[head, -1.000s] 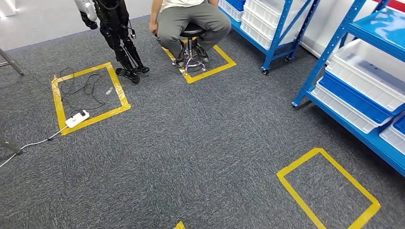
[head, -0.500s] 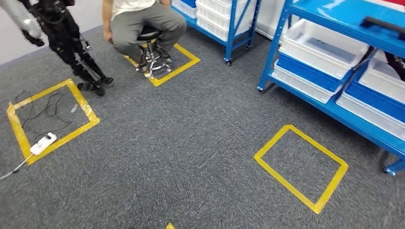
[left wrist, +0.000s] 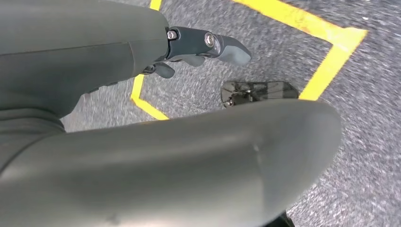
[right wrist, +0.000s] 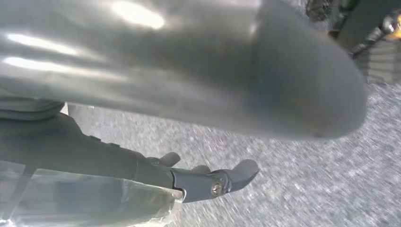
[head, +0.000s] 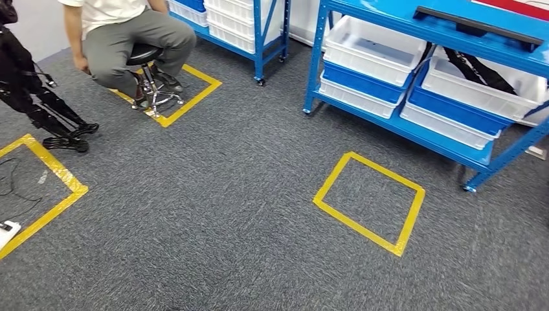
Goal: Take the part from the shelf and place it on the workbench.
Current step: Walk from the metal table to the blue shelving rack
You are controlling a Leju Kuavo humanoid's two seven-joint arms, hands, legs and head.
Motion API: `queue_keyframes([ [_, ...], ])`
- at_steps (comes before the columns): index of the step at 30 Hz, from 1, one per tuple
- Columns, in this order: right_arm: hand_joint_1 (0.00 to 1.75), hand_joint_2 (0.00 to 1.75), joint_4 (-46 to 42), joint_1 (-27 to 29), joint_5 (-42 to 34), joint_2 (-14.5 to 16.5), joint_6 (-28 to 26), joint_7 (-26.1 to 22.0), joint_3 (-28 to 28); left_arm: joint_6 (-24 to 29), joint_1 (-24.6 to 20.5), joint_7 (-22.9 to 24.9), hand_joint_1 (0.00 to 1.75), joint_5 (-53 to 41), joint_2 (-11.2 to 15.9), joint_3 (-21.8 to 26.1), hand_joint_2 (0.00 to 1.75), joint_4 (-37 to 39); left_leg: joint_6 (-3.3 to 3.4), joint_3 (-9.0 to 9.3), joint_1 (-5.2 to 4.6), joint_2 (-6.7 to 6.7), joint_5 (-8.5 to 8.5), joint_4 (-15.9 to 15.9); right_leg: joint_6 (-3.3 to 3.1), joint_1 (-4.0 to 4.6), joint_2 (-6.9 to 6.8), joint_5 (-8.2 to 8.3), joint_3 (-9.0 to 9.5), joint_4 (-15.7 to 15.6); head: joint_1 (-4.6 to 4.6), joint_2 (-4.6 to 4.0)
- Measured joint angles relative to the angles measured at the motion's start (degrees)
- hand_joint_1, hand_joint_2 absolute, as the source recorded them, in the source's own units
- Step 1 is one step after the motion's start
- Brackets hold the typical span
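- Long dark part (head: 478,23) on the top level of the blue shelf (head: 414,133), upper right of the head frame; long axis running left to right along the shelf edge, tilted slightly down toward the right.
- Probably the thing to fetch, though too small to name with certainty; a dark strap-like item (head: 480,69) in the white bin (head: 476,91) just below it could be meant instead.
- Left hand (left wrist: 203,45) hanging low over the carpet, holding nothing, fingers loosely apart and stretched out.
- Right hand (right wrist: 208,182) likewise down by the body over grey carpet, holding nothing, fingers loosely apart.
- Both hands well apart from the shelf. Part up and to the right of frame centre, so judged nearer the right arm once close.
- Yellow tape square (head: 369,202) on the floor at right of centre, just in front of the shelf; likely the standing spot for the reach.
- Open carpet between frame bottom and that square.
- Stacked white and blue bins on the lower levels, jutting forward under the part; a risk of brushing them on a low reach.
- Seated person (head: 123,32) on a stool (head: 150,81) at upper left, another robot's dark legs (head: 45,110) at the left edge, and a second shelf (head: 239,26) at top centre, all well apart from the path.
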Motion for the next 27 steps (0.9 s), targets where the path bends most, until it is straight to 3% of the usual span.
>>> queue_keyframes([
  [1,0.0,0.0,0.0,-0.1,0.0,0.0,0.0,0.0,0.0,-0.1,0.0,0.0,0.0,0.0,0.0,0.0,0.0,0.0,0.17,-0.05,-0.18,0.86,0.09,-0.1,-0.25,-0.02,-1.79,-1.69,-1.71,3.2,0.09,0.0],
  [3,0.0,0.0,0.0,-0.3,0.2,0.1,0.1,-0.1,0.0,-0.1,0.0,-0.1,0.0,0.0,0.0,0.0,0.0,0.0,0.27,-0.26,-0.37,2.8,0.11,-0.1,-0.28,-0.16,-2.9,-4.87,-5.4,10.7,0.2,0.0],
  [4,0.0,0.0,0.0,-0.3,0.2,0.0,0.1,-0.1,0.0,-0.1,0.0,-0.1,0.0,0.0,0.0,0.0,0.0,0.0,0.25,-0.33,-0.42,3.77,0.1,-0.1,0.04,-0.21,-3.03,-5.47,-6.22,12.7,0.2,0.0],
  [5,0.0,0.0,0.0,-0.2,0.3,0.0,0.1,-0.1,0.0,-0.1,0.0,-0.1,0.0,0.0,0.0,0.0,0.0,0.0,0.21,-0.37,-0.44,4.67,0.08,-0.1,0.54,-0.24,-3.21,-5.25,-5.84,12.6,0.24,0.0],
  [7,0.0,0.0,0.0,-0.1,0.5,-0.2,0.2,-0.1,0.0,-0.1,0.0,-0.1,0.0,0.0,0.0,0.0,0.0,0.0,0.0,-0.27,-0.46,6.16,0.0,0.0,1.59,-0.35,-4.67,-2.99,-1.61,5.9,0.3,0.0],
  [8,0.0,0.0,0.0,-0.2,0.5,-0.3,0.2,-0.1,0.0,-0.1,0.0,-0.1,0.0,0.0,0.0,0.0,0.0,0.0,-0.28,-0.19,-0.64,6.82,-0.15,0.0,1.79,-0.27,-6.32,-1.77,1.03,1.6,0.4,0.0],
  [10,0.0,0.0,0.0,-0.5,0.6,-0.4,0.3,0.0,0.0,0.0,-0.1,-0.1,0.0,-0.1,0.0,0.0,0.0,0.0,-1.04,0.15,-1.08,8.09,-0.56,0.2,1.23,0.01,-8.49,-0.14,4.11,-3.6,0.34,0.0],
  [11,0.0,0.0,0.0,-0.6,0.6,-0.4,0.3,0.0,0.0,0.0,-0.2,-0.1,0.0,-0.1,0.0,0.0,0.0,0.0,-1.41,0.37,-1.24,8.78,-0.77,0.2,0.72,0.21,-8.57,0.17,4.25,-4.2,0.26,0.0],
  [13,0.0,0.0,0.0,-0.5,0.6,-0.4,0.3,0.2,-0.1,0.1,-0.5,-0.2,0.0,-0.3,0.0,0.0,0.0,-0.1,-2.09,0.77,-0.99,9.59,-1.21,0.4,-0.31,-0.1,-7.02,0.44,4.09,-4.3,0.02,0.0],
  [15,0.0,0.0,0.0,-0.4,0.7,-0.2,0.3,0.5,-0.3,0.1,-0.6,-0.2,0.0,-0.4,0.0,0.0,0.0,-0.1,-2.76,-0.12,-0.49,7.12,-3.5,3.4,-1.37,-0.68,-5.58,0.77,4.29,-4.4,-0.07,0.0],
  [17,0.0,0.0,0.0,-0.5,0.7,-0.2,0.3,0.6,-0.4,0.1,-0.5,-0.2,0.0,-0.5,0.1,0.0,0.0,-0.1,-3.11,-3.28,-0.22,3.43,-7.78,10.9,-2.06,-0.72,-4.09,1.06,4.29,-4.4,-0.17,0.0],
  [19,0.0,0.0,0.0,-0.5,0.7,-0.2,0.3,0.6,-0.5,0.1,-0.3,-0.2,0.0,-0.6,0.1,0.0,0.0,-0.1,-3.16,-6.55,-0.19,2.19,-10.18,17.7,-2.22,-0.43,-2.33,1.14,4.23,-4.3,-0.16,0.0],
  [20,0.0,0.0,0.0,-0.5,0.7,-0.2,0.3,0.6,-0.5,0.1,-0.2,-0.1,0.0,-0.6,0.1,0.0,0.0,-0.1,-3.06,-7.03,-0.19,2.05,-9.6,18.2,-2.22,-0.31,-1.42,1.13,4.26,-4.2,-0.17,0.0],
  [21,0.0,0.0,0.0,-0.4,0.8,-0.2,0.3,0.6,-0.5,0.0,-0.2,-0.2,0.0,-0.7,0.1,0.0,0.0,-0.1,-2.86,-6.37,-0.18,1.93,-7.83,16.3,-2.21,-0.24,-0.64,1.13,4.34,-4.2,-0.18,0.0],
  [23,0.0,0.0,0.0,-0.4,1.1,-0.1,0.2,0.6,-0.5,-0.1,-0.3,-0.4,0.0,-0.7,0.2,0.0,0.0,-0.1,-2.15,-3.06,-0.27,1.3,-3.1,8.2,-2.18,-0.05,0.55,1.11,4.52,-4.1,-0.21,0.0],
  [24,0.0,0.0,0.0,-0.4,1.5,0.0,0.0,0.6,-0.5,-0.3,-0.4,-0.6,0.0,-0.7,0.2,0.0,0.0,-0.1,-1.82,-1.71,-0.34,0.96,-1.56,4.6,-2.11,0.18,0.93,1.08,4.46,-4.0,-0.2,0.0],
  [25,0.0,0.0,0.0,-0.3,1.9,0.0,-0.3,0.6,-0.5,-0.3,-0.5,-0.9,0.0,-0.7,0.2,0.0,0.0,-0.1,-1.82,-0.96,-0.39,0.7,-0.67,2.3,-2.14,0.46,1.14,0.99,4.25,-3.8,-0.19,0.0],
  [27,0.0,0.0,0.0,-0.3,2.7,-0.2,-0.9,0.6,-0.5,-0.4,-0.8,-1.3,0.0,-0.7,0.2,0.0,0.0,-0.1,-2.15,-1.0,-0.59,0.59,-0.43,1.2,-2.12,0.91,1.2,0.87,3.66,-3.6,-0.14,0.0],
])
